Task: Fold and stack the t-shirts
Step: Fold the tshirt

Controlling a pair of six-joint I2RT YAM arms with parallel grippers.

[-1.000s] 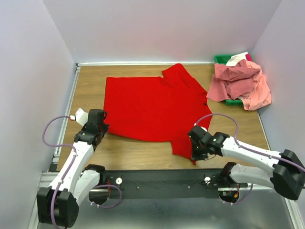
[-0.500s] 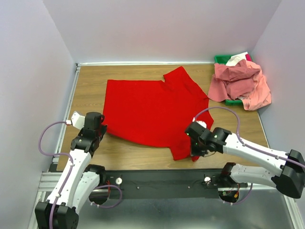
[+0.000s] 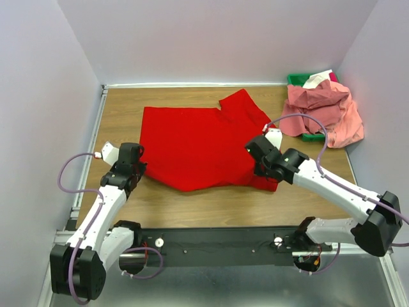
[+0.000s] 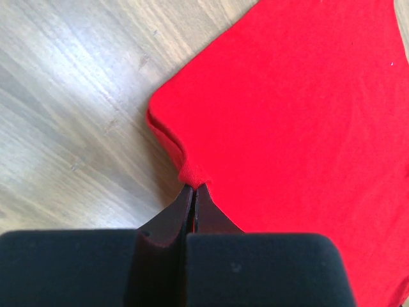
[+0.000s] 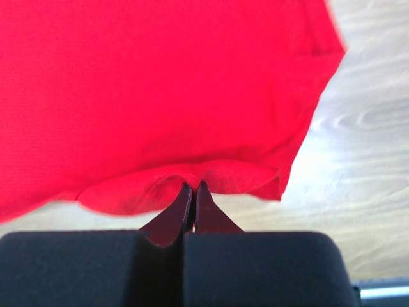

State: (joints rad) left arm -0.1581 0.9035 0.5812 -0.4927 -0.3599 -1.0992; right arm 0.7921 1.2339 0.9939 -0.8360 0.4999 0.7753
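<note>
Far left: left gripper [image 3: 136, 170] clenched on the near-left corner of the red t-shirt [image 3: 195, 144]. Left wrist view: corner bunched into a small fold right at the closed fingertips [image 4: 182, 206].

Centre: red t-shirt spread mostly flat on the wooden table [image 3: 204, 208]. Bright, even red, plain cloth. Far edge straight; one sleeve jutting toward the far right, slightly wrinkled. Near edge drawn in to a blunt point around the middle.

Right of centre: right gripper [image 3: 263, 167] clamped on the near-right part of the same shirt, cloth doubled over there. Right wrist view: a rolled lip of hem caught between the shut fingertips [image 5: 204, 208], the rest hanging beyond them above the wood.

Far right: salmon pink t-shirts [image 3: 323, 114], crumpled in a heap, draped over and spilling out of the green bin [image 3: 295, 79] in the far-right corner, close beside the red one. Scrap of white cloth [image 3: 319, 78] on top.
</note>
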